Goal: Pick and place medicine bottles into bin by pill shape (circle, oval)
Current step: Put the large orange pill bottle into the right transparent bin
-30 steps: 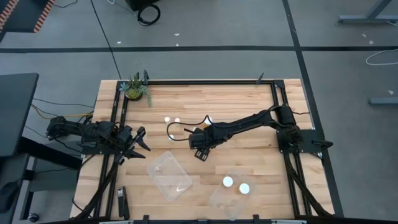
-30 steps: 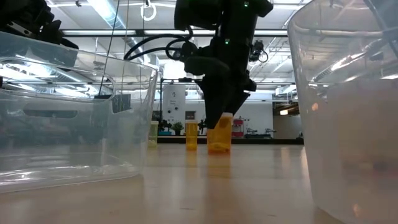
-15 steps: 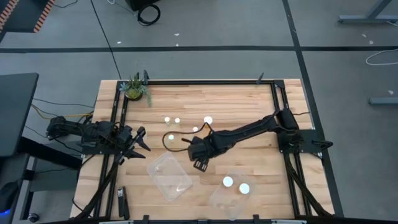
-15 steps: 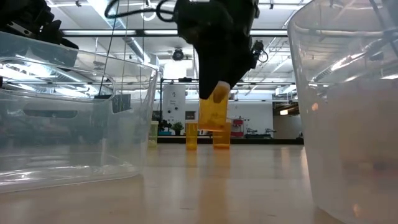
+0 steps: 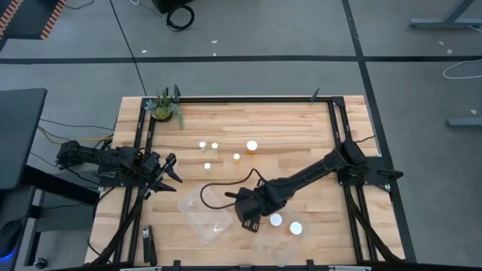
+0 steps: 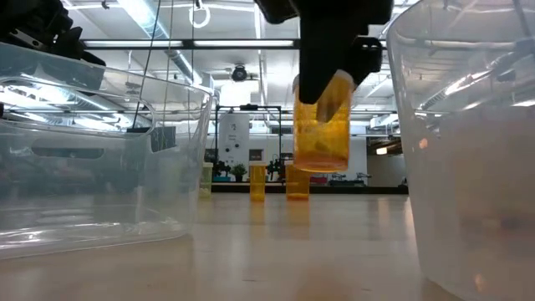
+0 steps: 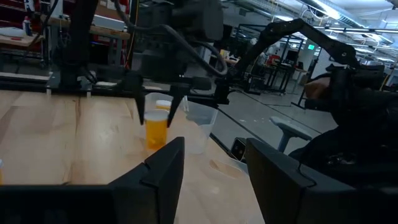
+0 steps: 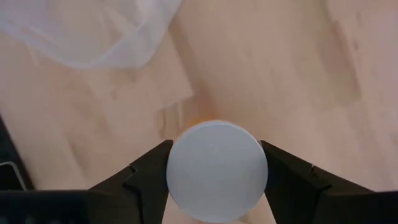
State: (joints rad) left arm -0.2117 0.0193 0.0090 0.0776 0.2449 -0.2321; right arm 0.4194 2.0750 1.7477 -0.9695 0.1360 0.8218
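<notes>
I have one medicine bottle [image 6: 323, 125] clamped between the fingers of my right tool [image 5: 249, 216], lifted clear of the table [image 5: 301, 124] and hanging between the two clear bins; from my right wrist its white cap [image 8: 216, 170] fills the gap between my fingers. By my count the job is under half done: two bottles [image 5: 276, 220] already lie in the right bin [image 5: 263, 245], while the left bin [image 5: 197, 197] looks empty. Five bottles [image 5: 251, 146] remain standing toward the far middle of the table, near the potted plant [image 5: 163, 107], so with the one I carry, six are left to sort. My left tool [image 5: 167, 178] waits at the left edge of the table, fingers spread and holding nothing.
</notes>
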